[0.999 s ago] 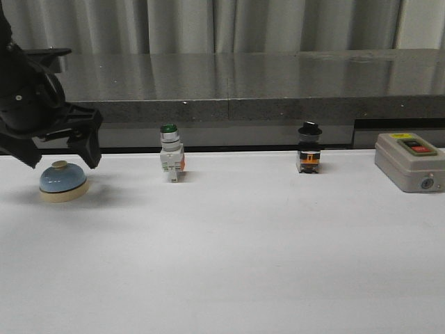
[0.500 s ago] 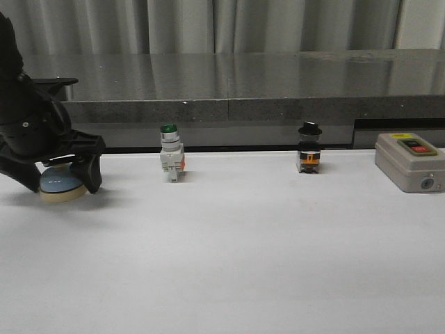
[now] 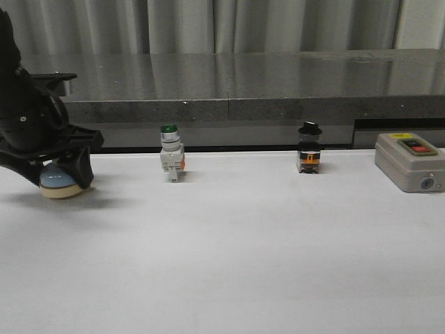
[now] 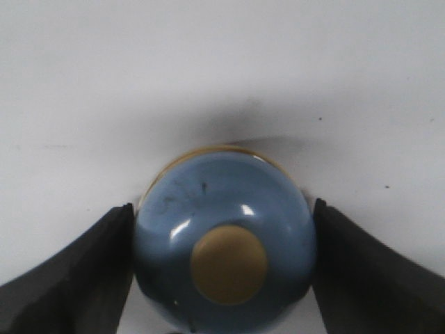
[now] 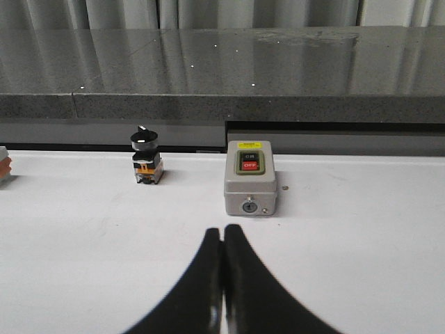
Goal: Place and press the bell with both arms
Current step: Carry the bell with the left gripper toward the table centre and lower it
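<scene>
While the small light-blue glossy dome bell point(image 3: 58, 182) with its cream base is sitting at the far left of the white bench point(image 3: 243, 243), the black left pincer point(image 3: 57, 174) is straddling it, its fingers point(image 4: 76, 264) touching both sides of the dome. The right pincer point(image 5: 222, 278) is hanging with its tips pressed together, holding nothing. A green-capped white switch point(image 3: 170, 156), a black-knobbed switch point(image 3: 309, 151) and a grey two-button control box point(image 3: 409, 161) are standing along the far edge.
</scene>
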{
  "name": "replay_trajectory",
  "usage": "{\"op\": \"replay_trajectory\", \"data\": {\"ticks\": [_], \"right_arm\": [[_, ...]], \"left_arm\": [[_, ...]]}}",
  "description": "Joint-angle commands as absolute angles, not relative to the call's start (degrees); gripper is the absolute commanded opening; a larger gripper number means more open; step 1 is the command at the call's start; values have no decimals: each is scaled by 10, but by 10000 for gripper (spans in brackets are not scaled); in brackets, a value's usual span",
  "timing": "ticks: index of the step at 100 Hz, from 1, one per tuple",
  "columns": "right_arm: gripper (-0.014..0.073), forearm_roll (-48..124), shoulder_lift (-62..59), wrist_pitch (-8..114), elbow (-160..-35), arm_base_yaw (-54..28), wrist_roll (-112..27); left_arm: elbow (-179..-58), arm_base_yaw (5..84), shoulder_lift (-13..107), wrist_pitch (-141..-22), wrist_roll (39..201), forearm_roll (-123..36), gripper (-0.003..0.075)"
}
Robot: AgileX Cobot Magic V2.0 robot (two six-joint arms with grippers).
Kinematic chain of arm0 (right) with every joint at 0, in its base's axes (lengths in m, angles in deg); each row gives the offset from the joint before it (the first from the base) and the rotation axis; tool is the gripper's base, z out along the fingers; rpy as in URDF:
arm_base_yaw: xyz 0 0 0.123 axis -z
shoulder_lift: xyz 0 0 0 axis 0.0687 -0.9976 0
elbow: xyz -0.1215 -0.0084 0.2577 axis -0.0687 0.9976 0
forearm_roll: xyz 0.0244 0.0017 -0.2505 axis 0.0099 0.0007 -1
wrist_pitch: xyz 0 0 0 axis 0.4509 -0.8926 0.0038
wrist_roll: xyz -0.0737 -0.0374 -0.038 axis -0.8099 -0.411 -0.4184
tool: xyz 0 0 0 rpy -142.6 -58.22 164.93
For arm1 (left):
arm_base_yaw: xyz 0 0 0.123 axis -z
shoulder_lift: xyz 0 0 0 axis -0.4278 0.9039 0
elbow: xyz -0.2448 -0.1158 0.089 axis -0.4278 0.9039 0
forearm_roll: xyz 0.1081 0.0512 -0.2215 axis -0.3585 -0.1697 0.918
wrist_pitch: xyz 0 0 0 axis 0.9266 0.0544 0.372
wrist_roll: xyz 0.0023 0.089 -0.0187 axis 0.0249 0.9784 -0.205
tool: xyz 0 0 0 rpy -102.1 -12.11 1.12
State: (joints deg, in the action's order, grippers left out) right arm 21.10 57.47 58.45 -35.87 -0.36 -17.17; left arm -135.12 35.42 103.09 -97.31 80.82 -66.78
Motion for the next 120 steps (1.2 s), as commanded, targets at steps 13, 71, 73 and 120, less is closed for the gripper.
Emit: {"op": "replay_trajectory", "data": {"ticks": [13,71,73,120], "right_arm": [[-60,206,586,636,-368,0,-177],[-60,206,586,636,-368,0,-177],[-60,206,586,636,-368,0,-177],[-60,206,586,636,-368,0,-177]], "left_arm": [[-1367,370,912,-974,808,-668,228],[-1375,622,880,-960,808,-669,228],[-1379,627,887,-960,808,-671,228],[-1459,679,1030,-976,808,-675,230]]}}
